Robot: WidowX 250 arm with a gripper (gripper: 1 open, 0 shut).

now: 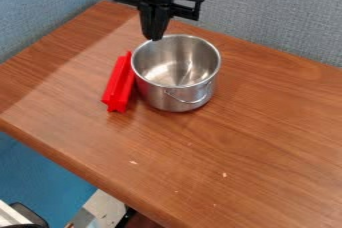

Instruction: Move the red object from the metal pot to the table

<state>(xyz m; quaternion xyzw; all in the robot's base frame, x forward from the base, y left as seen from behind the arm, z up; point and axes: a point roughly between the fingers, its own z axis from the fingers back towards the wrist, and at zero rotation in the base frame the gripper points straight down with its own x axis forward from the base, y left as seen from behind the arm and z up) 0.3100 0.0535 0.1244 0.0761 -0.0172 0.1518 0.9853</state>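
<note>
Hovering above the far-left rim of the metal pot [178, 71], the gripper [156, 34] pointed straight down with its jaws clenched on nothing.

The red object [119, 83] lay flat on the table [201, 162], just beside the pot's left wall and outside it; whether it touched the wall could not be told. It lay below and to the left of the gripper in the view, on the near side of it. Its long axis ran from upper right to lower left, roughly along the pot's side. The pot interior appeared empty. Judged from this layout, the transfer was already complete, and the pot rim was the only obstruction near the gripper. No other item stood on the table.
</note>
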